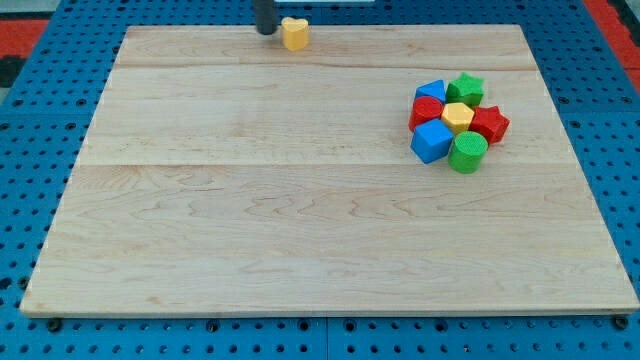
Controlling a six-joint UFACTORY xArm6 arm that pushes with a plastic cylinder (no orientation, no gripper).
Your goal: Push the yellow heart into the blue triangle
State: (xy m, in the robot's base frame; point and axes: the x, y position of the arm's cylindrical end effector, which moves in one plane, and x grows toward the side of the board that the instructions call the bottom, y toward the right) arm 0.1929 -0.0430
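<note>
Yellow heart (293, 33) sits at the frame's top edge; my tip (266, 31), holding nothing, stands just left of it, far from the blue triangle (431, 94).

Rod (266, 15) cut off at view's top.

a pale wooden board (300, 220) lies on a blue pegboard (30, 200). at its far edge, left of centre, sits a yellow heart (293, 33). far right, a tight cluster: blue triangle (431, 93), green star (465, 88), yellow block (458, 116), red cylinder (423, 110), red star (490, 124), blue cube (432, 141), green cylinder (467, 152).
</note>
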